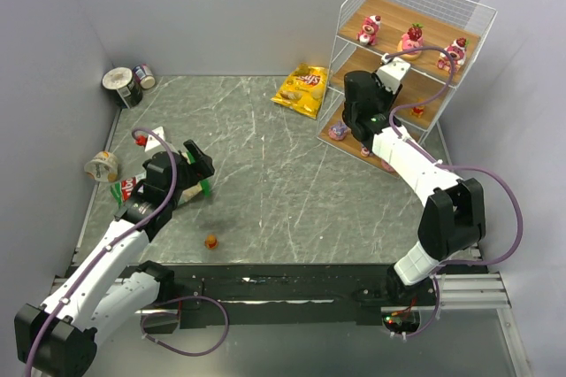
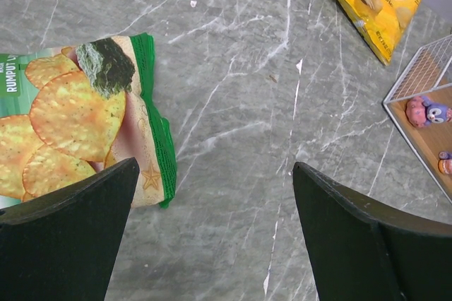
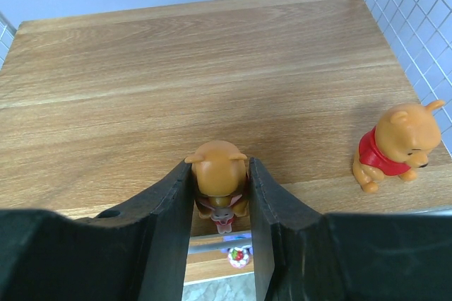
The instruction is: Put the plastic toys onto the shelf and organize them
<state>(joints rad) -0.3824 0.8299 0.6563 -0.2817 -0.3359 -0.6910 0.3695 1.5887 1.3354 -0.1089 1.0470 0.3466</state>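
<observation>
Plastic this hard and light will be slick, we judge, so our right gripper [image 3: 219, 168] pinches the orange bear [image 3: 216, 162] by its flanks, over the middle board [image 3: 176, 68] of the shelf [image 1: 393, 16]. Its twin [image 3: 392, 147] stands at three o'clock, well apart. Our left gripper [image 2: 215, 167] gapes empty, green chip bag [image 2: 70, 117] at nine.

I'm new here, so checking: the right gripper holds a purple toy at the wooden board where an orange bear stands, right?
Not purple: the right wrist view shows the right gripper holding a second orange bear; the standing bear and board are right.
</observation>
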